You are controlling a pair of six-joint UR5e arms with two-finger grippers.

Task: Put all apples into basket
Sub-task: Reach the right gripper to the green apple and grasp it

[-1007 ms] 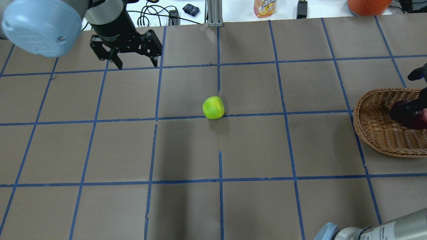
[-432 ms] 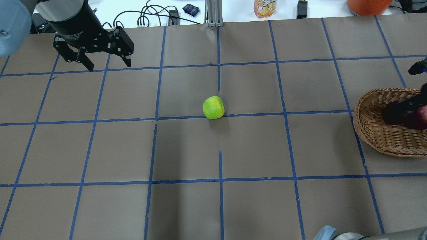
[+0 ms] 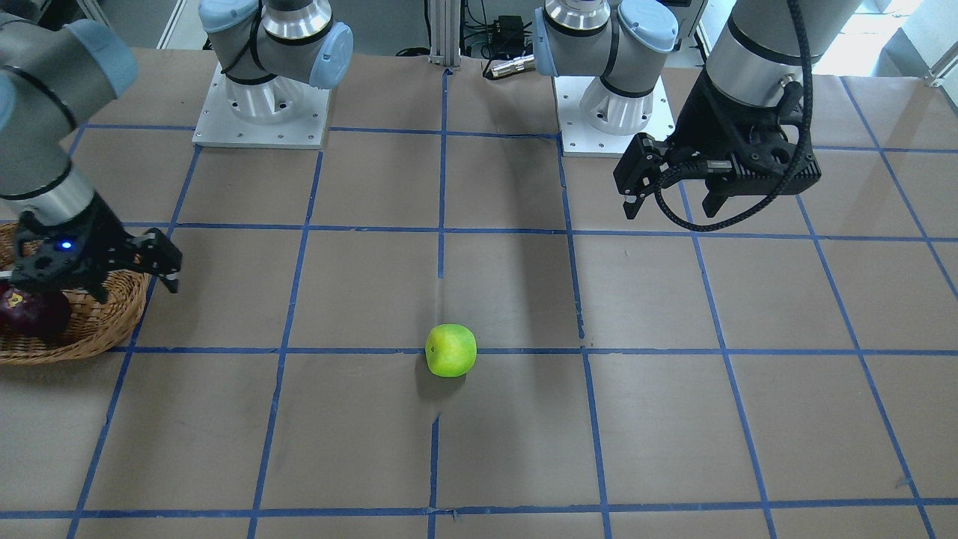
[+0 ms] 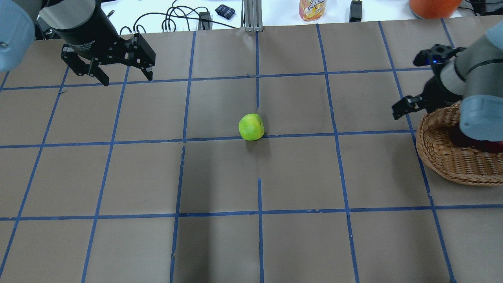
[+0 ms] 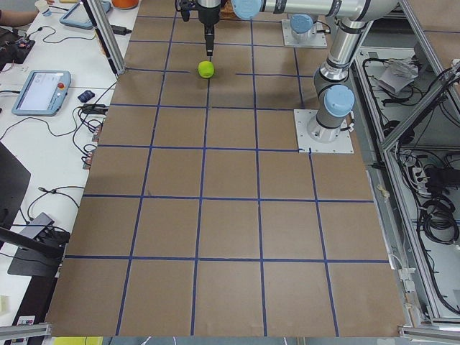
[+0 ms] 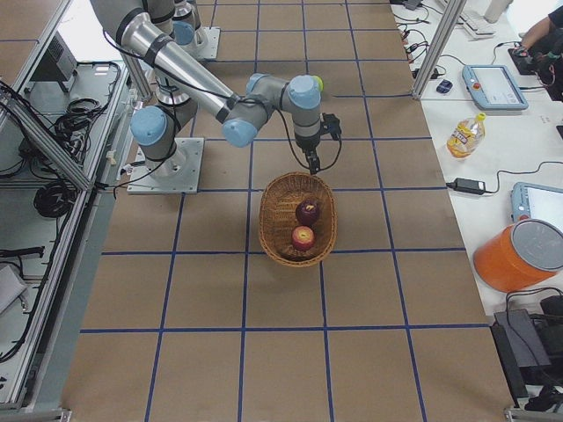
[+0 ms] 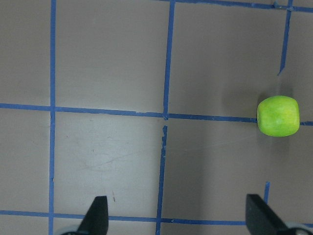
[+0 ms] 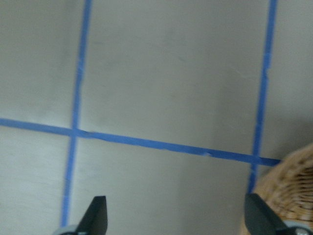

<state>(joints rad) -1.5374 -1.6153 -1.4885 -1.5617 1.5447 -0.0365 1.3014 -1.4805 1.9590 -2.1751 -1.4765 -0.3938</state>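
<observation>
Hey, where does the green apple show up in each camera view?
Front-facing: green apple, centre, slightly low.
Overhead: dead centre.
Exterior left: top, left of middle.
Exterior right: cannot tell; the right arm covers that spot.
Left wrist: right edge, mid-height.
Right wrist: not in it.
Landmark: the blue tape line under it.
</observation>
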